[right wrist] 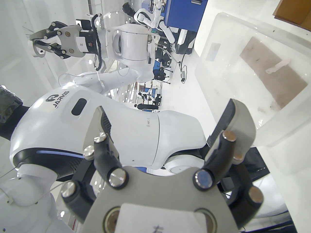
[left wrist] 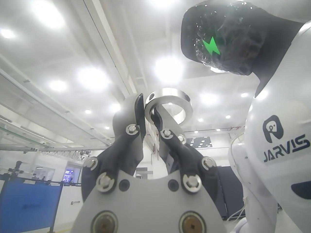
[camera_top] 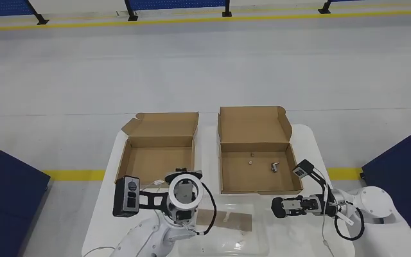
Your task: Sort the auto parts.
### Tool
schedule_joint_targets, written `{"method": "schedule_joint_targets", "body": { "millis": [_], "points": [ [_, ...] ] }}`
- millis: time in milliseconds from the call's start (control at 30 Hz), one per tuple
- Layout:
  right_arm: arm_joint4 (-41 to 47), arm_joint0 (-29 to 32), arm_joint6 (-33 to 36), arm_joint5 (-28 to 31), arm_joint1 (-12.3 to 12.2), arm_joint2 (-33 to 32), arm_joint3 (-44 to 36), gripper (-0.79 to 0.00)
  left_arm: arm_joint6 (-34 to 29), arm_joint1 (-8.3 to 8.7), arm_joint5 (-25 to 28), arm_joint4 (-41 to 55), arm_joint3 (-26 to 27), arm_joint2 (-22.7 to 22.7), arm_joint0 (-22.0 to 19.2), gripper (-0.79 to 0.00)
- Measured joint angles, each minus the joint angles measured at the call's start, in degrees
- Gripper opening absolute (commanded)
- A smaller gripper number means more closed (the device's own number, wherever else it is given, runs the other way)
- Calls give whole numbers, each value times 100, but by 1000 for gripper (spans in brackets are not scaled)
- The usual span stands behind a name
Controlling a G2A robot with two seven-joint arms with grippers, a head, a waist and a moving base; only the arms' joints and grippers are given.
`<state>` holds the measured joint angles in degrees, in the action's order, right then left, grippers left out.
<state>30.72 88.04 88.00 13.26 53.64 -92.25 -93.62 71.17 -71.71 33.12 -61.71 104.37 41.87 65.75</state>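
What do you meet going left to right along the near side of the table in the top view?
The metal ring held in the left gripper → brown cardboard sheet in the clear bin → open right gripper.

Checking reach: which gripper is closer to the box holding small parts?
Right. The right gripper sits open just in front of that box, by its near wall; the left gripper, shut on a metal ring, is in front of the other box.

Top camera looks down on table (camera_top: 302, 144); wrist cameras (close) face upward, sideways.
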Motion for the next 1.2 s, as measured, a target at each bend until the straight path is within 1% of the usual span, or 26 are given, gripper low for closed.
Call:
{"method": "schedule_joint_targets", "body": {
  "millis": [400,467,600,700,833,1100,1200],
  "points": [
    [0,0,0,0,0,0,0,0,-30,-8,-3,59,24,4,19,-785],
    [0,0,0,0,0,0,0,0,-126,-22,-9,253,122,27,91,-785],
    [0,0,0,0,0,0,0,0,-181,-70,184,843,283,102,224,-785],
    [0,0,0,0,0,0,0,0,-281,-104,282,1040,335,138,273,-785],
    [0,0,0,0,0,0,0,0,-355,-138,352,1009,338,211,322,-785],
    [0,0,0,0,0,0,0,0,-366,-139,341,1001,341,224,328,-785],
    [0,0,0,0,0,0,0,0,-666,-129,176,901,342,401,396,-785]
  ]
}}
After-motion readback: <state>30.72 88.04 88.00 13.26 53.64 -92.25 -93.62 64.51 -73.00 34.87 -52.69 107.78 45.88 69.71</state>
